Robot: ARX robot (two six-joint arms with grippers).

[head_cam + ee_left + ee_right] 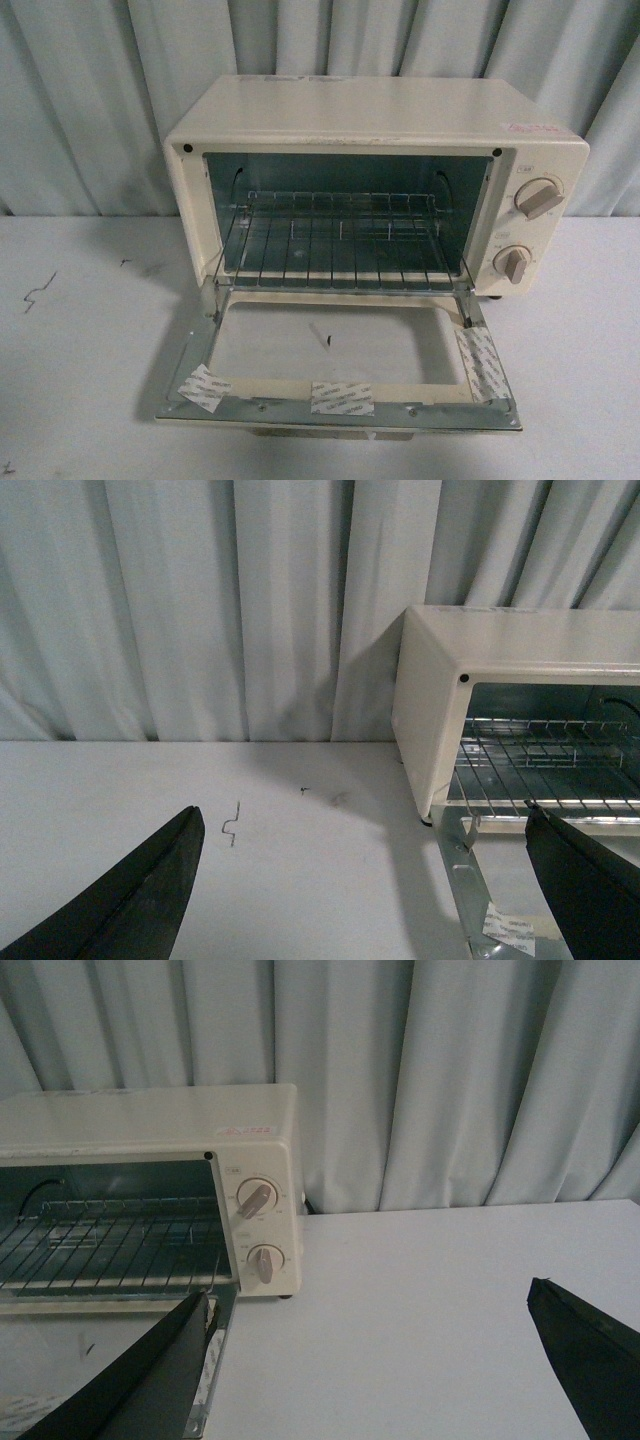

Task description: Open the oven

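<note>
The cream-white oven (380, 115) stands at the middle of the white table. Its glass door (335, 350) lies dropped flat toward me, and the wire rack (335, 245) shows inside. Two knobs (540, 198) sit on its right panel. Neither arm shows in the front view. My left gripper (370, 880) is open and empty, held back in front of the oven and well short of it. My right gripper (370, 1360) is open and empty over the table to the right of the oven (150, 1120) and apart from it.
Pale curtains (90, 90) hang close behind the table. Pieces of tape (342, 398) are stuck on the door's metal frame. A thin dark crooked mark is on the table left of the oven. The table's front edge is out of view.
</note>
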